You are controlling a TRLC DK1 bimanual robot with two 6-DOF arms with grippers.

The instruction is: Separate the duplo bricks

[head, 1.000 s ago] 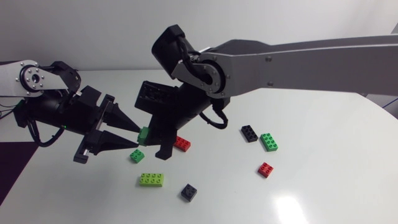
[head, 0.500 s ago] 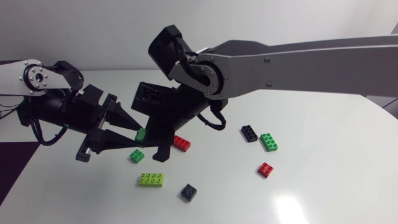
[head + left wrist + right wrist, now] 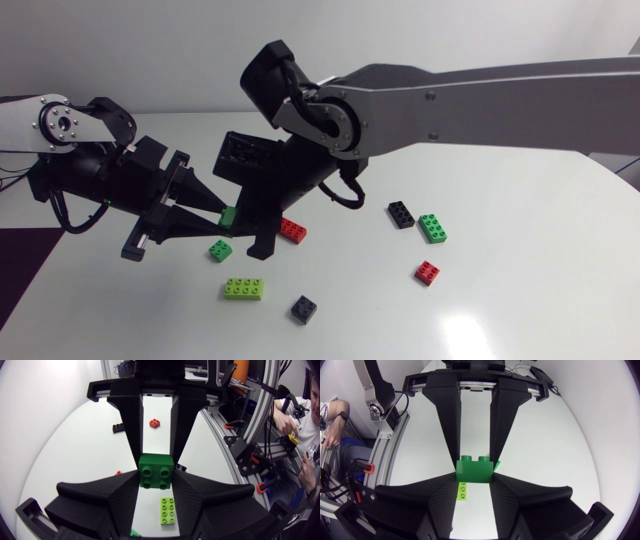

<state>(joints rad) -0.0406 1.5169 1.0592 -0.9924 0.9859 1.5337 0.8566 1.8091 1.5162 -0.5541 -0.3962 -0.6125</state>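
Note:
A green duplo brick (image 3: 231, 215) hangs above the table between my two grippers, which meet tip to tip. My left gripper (image 3: 214, 214) comes in from the left and is shut on the brick. My right gripper (image 3: 252, 218) reaches down from the right and is also shut on it. In the left wrist view the brick (image 3: 156, 471) shows its studs, clamped between my own fingers (image 3: 122, 491) and the right arm's fingers (image 3: 134, 425) beyond. The right wrist view shows the brick (image 3: 475, 470) side-on in the same double grip.
On the table below lie a small green brick (image 3: 220, 250), a lime long brick (image 3: 244, 289), a dark brick (image 3: 304, 308) and a red brick (image 3: 293, 231). Further right are a black brick (image 3: 401, 214), a green brick (image 3: 433, 228) and a red brick (image 3: 428, 272).
My left gripper's fingers have drawn together onto the green brick. My left arm shifted very slightly right and my right arm very slightly left a second ago and have stayed put since.

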